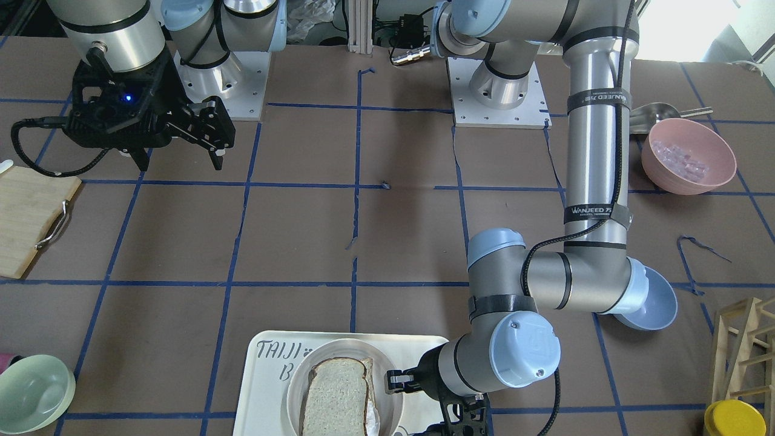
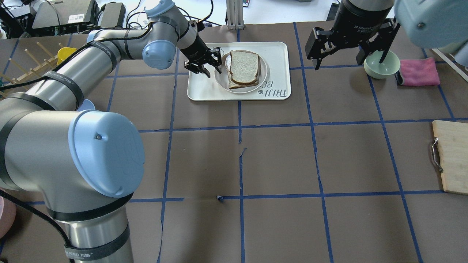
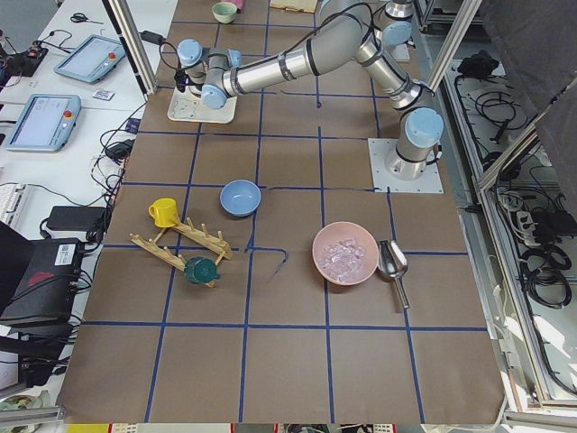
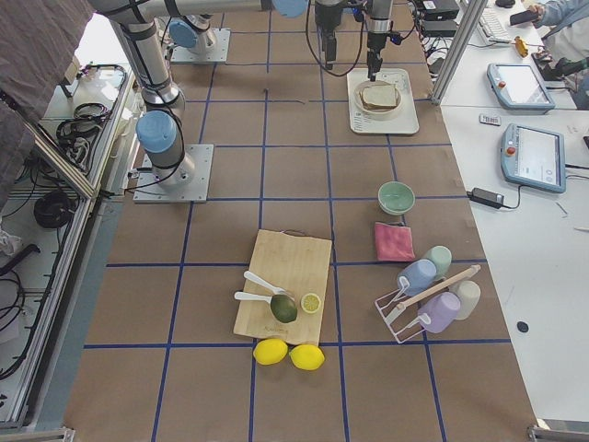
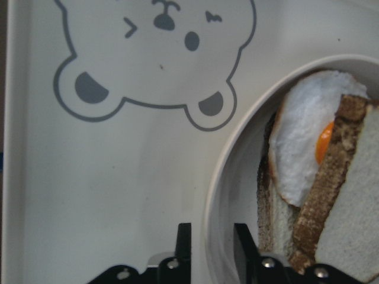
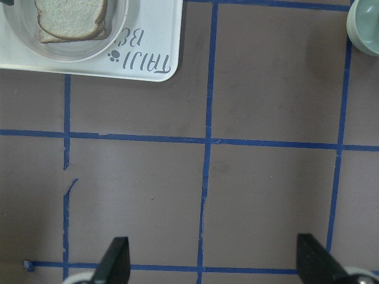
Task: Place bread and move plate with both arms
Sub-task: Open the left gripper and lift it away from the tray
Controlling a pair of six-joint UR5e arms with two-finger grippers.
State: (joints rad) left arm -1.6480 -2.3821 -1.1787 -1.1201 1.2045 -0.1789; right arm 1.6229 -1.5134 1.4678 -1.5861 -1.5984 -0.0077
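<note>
The bread (image 2: 244, 65) lies as the top slice of a stack on the plate (image 2: 241, 90), which stands on the white tray (image 2: 278, 54). In the left wrist view the bread's dark crust (image 5: 331, 177) covers a fried egg (image 5: 302, 142) and a lower slice. My left gripper (image 2: 214, 69) is at the plate's left rim (image 5: 237, 171). Its two fingers (image 5: 183, 242) stand close on either side of the rim, partly open. My right gripper (image 2: 347, 54) is open and empty, hovering over the table to the right of the tray.
A green bowl (image 2: 381, 65) and a pink cloth (image 2: 418, 71) lie right of my right gripper. A cutting board (image 2: 451, 157) is at the right edge. A blue bowl (image 1: 651, 303), a pink bowl (image 1: 687, 154) and a wooden rack (image 1: 745, 345) are on my left side.
</note>
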